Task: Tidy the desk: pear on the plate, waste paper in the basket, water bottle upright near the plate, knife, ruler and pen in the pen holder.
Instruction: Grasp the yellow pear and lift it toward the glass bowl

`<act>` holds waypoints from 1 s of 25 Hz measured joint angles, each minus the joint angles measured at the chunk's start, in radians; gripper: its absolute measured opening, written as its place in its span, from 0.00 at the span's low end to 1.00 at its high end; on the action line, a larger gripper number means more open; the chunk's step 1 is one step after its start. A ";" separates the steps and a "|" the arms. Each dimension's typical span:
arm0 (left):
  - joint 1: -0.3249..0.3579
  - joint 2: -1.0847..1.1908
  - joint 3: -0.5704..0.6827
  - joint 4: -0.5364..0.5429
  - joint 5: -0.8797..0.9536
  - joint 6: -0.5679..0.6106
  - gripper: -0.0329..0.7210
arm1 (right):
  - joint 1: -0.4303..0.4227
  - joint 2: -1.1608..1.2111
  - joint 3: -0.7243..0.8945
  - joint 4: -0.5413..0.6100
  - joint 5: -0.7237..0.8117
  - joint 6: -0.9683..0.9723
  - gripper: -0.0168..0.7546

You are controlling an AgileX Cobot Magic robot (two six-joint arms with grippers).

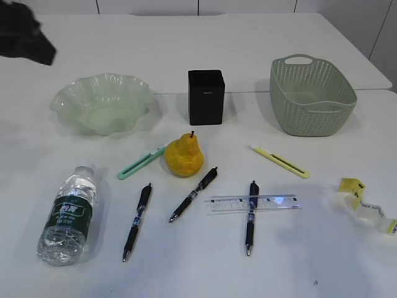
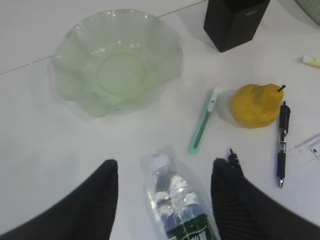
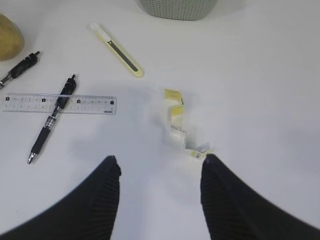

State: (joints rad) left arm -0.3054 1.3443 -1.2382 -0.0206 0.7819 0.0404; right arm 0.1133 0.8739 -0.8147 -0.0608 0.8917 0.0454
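Observation:
A yellow pear (image 1: 183, 155) (image 2: 255, 105) lies at mid-table. A clear water bottle (image 1: 68, 214) (image 2: 177, 202) lies on its side at the front left. My left gripper (image 2: 165, 162) is open high above the left side of the table, away from the bottle. Crumpled waste paper (image 1: 366, 205) (image 3: 181, 122) lies at the right, and my open right gripper (image 3: 160, 159) hovers just short of it. A green knife (image 1: 141, 162), a yellow knife (image 1: 279, 161), a clear ruler (image 1: 254, 202) and three pens (image 1: 137, 220) (image 1: 194, 194) (image 1: 250, 217) lie on the table.
A green glass plate (image 1: 99, 102) stands at the back left, a black pen holder (image 1: 206, 96) at the back middle and a green basket (image 1: 312, 96) at the back right. A dark part of the left arm (image 1: 25, 34) shows at the top left.

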 joint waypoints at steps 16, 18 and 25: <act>-0.155 0.689 -0.577 -0.170 0.211 0.000 0.61 | 0.000 0.225 -0.207 0.005 0.098 0.000 0.52; -0.167 0.705 -0.577 -0.172 0.198 0.000 0.61 | 0.000 0.232 -0.207 0.005 0.098 0.000 0.52; -0.175 0.740 -0.577 -0.172 0.175 0.000 0.71 | 0.000 0.242 -0.207 0.005 0.100 0.000 0.52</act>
State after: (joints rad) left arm -0.4808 2.0845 -1.8157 -0.1927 0.9574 0.0404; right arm 0.1133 1.1159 -1.0216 -0.0562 0.9913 0.0454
